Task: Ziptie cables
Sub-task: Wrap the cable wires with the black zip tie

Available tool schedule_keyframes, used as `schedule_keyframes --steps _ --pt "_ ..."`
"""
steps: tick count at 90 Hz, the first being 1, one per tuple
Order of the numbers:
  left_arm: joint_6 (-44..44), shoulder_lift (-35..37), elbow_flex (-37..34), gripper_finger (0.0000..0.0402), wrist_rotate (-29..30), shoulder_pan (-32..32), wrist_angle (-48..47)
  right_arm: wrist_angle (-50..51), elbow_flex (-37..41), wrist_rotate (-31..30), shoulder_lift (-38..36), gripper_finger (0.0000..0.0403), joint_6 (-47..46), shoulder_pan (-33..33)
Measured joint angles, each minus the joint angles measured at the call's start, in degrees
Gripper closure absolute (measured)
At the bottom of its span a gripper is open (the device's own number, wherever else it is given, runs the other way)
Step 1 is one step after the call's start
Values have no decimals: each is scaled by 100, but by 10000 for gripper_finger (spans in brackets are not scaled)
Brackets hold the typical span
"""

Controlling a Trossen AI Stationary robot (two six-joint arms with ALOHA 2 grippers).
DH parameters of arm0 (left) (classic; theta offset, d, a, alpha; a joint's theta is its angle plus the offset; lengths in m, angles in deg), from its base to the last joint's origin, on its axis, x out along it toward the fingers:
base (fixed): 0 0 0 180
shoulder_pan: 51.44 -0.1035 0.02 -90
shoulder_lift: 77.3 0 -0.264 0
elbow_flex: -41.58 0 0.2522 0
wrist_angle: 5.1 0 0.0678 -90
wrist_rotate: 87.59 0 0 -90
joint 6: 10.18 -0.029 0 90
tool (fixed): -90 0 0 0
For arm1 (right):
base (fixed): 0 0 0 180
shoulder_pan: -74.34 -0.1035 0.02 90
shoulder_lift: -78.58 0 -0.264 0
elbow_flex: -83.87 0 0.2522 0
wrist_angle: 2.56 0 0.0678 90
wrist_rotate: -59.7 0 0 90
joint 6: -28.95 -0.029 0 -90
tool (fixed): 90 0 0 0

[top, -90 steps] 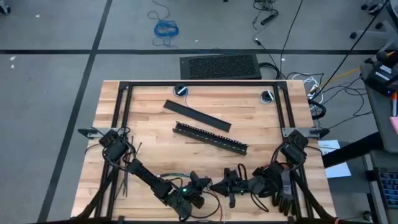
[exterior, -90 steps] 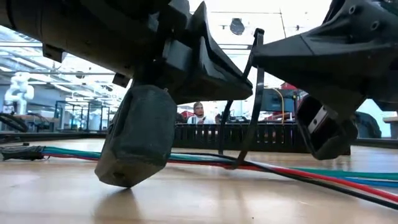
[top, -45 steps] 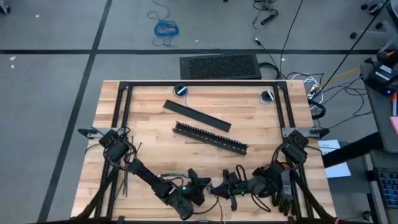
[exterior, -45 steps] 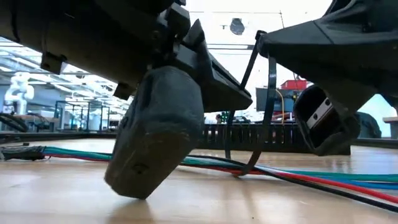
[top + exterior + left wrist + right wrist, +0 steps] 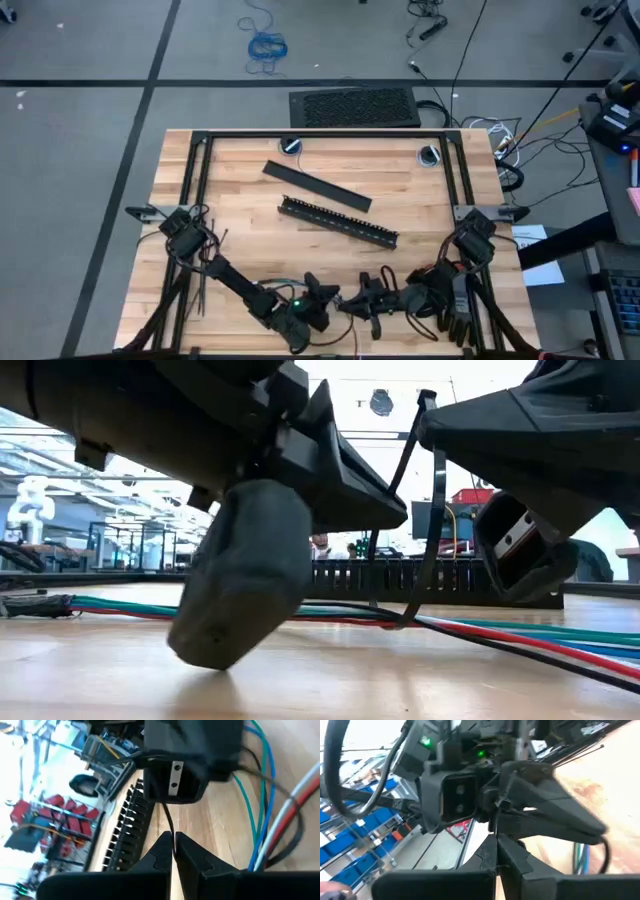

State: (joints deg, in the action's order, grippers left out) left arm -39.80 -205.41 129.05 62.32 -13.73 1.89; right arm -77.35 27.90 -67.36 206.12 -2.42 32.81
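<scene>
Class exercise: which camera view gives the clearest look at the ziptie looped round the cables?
The low view: the ziptie stands as a tall black loop round the cables between both grippers. The left wrist view shows only a thin strand pinched by the left gripper; the right wrist view shows it partly; the high view hides it.

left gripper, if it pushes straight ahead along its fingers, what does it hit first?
Most likely the right gripper, facing it just ahead. The left gripper pinches a ziptie running between them. Depth is unclear.

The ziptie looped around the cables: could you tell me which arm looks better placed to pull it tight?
Probably the left gripper: its fingers are shut on the ziptie strand, while the right gripper pinches the upper end above the cables.
</scene>
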Motion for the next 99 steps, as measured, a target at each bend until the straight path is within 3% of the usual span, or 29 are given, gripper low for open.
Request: schedule_keyframes --steps 26,42,60,78,99 --pt "-262 6 -12 391 -232 47 83 -90 -96 120 -4 403 164 28" --pt "906 -24 22 388 -789 59 218 55 -172 124 -4 403 161 28" --pt "1125 -26 23 345 -1076 21 214 106 -175 120 -4 403 103 28" --pt "902 -26 31 297 -640 17 203 118 -175 116 -4 403 11 28" --pt "485 -26 33 290 -266 -26 225 137 -175 101 -2 403 11 30"
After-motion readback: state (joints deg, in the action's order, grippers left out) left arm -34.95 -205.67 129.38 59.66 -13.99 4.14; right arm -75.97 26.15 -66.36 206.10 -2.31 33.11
